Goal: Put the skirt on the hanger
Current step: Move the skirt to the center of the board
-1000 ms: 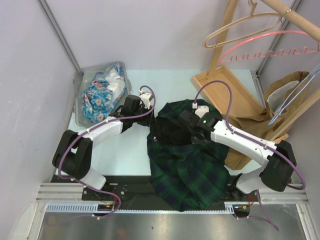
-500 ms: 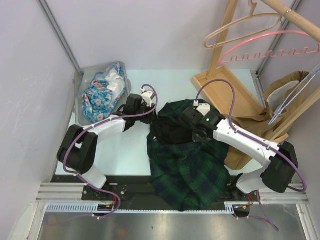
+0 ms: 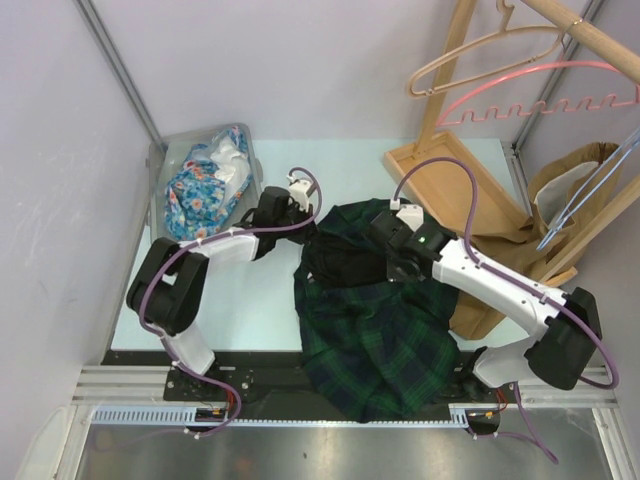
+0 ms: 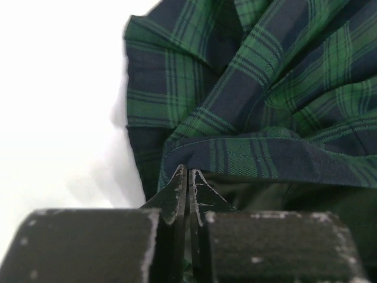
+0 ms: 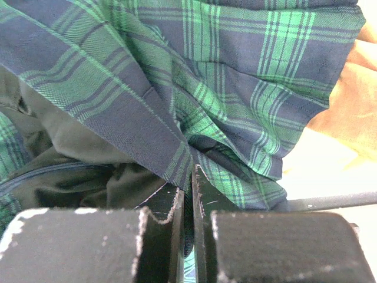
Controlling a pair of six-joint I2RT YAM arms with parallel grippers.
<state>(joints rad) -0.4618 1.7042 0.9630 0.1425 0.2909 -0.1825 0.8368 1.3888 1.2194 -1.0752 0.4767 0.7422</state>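
The skirt (image 3: 370,320) lies crumpled on the surface (image 3: 250,300). Its waistband (image 4: 265,156) is toward the far side, and its hem hangs over the near edge between the arm bases. The hanger (image 3: 480,55) hangs from the wooden rack (image 3: 445,90) at the far right, well apart from the skirt and not yet engaged.

The two arms address opposite ends of the waistband. This placement appears intended to lift the band and spread it taut, so that it can be presented to the hanger.

The left fingers (image 4: 174,197) are clenched, and their tips meet at the lower edge of the waistband at its left end. They appear to pinch the edge of the cloth, though the bite is shallow and may slip under load.

The right fingers (image 5: 168,203) are also clenched. A fold of the plaid cloth runs down between them, so they grasp the skirt near the right side of the band, close to the dark lining (image 5: 70,147).

A bin (image 3: 160,225) of floral cloth stands to the left. A tan garment (image 3: 500,240) lies to the right, just beside the skirt.
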